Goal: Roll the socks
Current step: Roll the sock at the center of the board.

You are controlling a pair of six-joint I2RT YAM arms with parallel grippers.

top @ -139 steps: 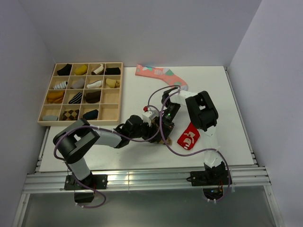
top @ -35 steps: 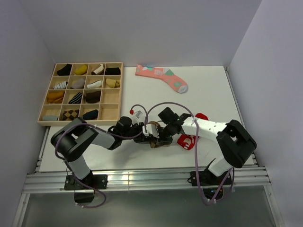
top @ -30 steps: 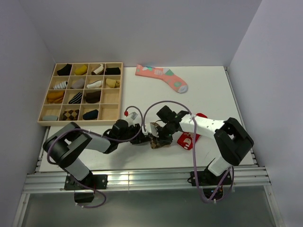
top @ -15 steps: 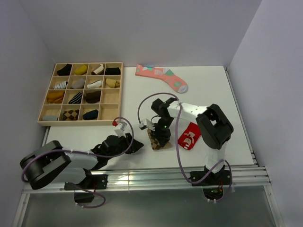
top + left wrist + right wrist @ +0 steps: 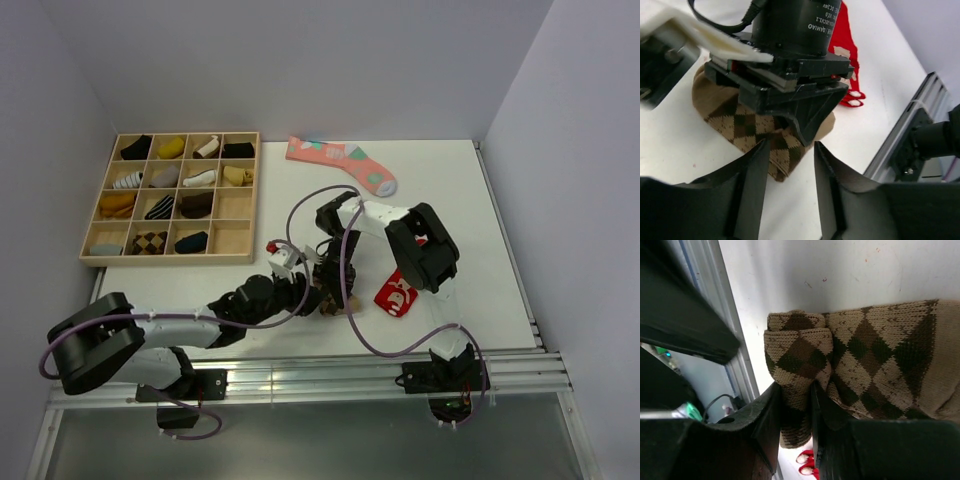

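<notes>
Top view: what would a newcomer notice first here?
The right gripper pinches a fold of the brown checked sock near the front middle of the table, with the left gripper open at the sock's edge. Next comes the wooden tray of rolled socks at back left, then the pink sock at the far edge and the red sock just right of the grippers.

Argyle sock [image 5: 875, 355] runs off right wrist view's edge; red sock [image 5: 845, 35] seemingly half hidden behind right hand [image 5: 807, 136]
</notes>
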